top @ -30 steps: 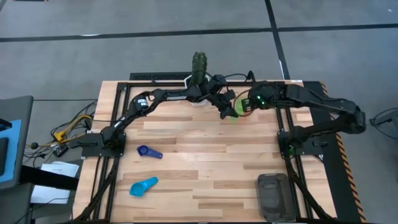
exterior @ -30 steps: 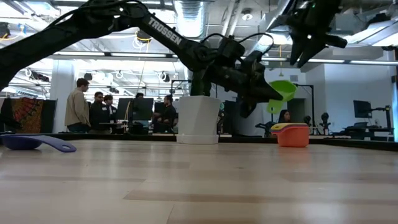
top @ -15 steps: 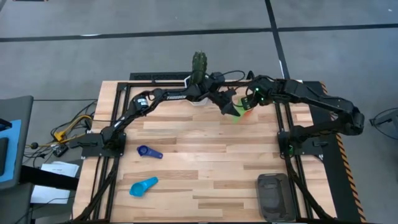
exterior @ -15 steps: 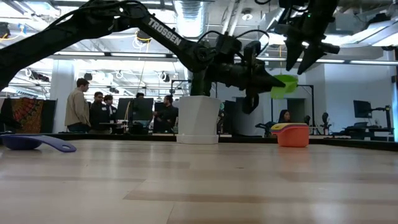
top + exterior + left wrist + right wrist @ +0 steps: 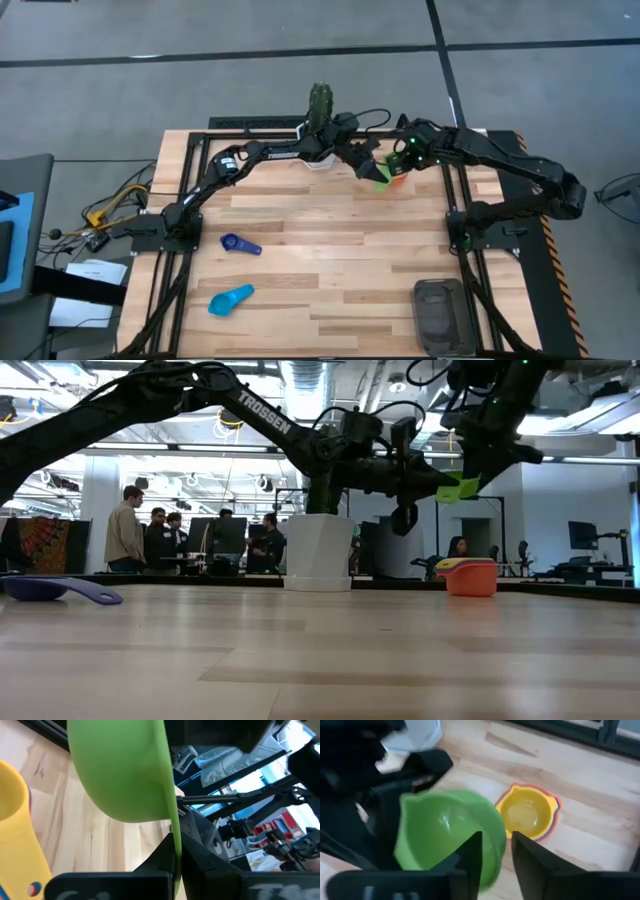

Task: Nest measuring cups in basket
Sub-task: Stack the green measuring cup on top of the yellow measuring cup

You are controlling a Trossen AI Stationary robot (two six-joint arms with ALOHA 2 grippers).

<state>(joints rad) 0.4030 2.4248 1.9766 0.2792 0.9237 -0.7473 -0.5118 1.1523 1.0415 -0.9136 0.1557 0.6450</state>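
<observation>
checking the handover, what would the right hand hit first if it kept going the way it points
The green cup: the right hand already straddles its rim while the left hand holds its handle. Past it lies the yellow cup, probably lower down on the table.

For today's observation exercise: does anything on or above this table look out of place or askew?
Yes. The green cup is in mid-air, not in the basket: the left claw pinches its handle while the right claw straddles its rim. Two blue cups lie loose far from the basket.
</observation>
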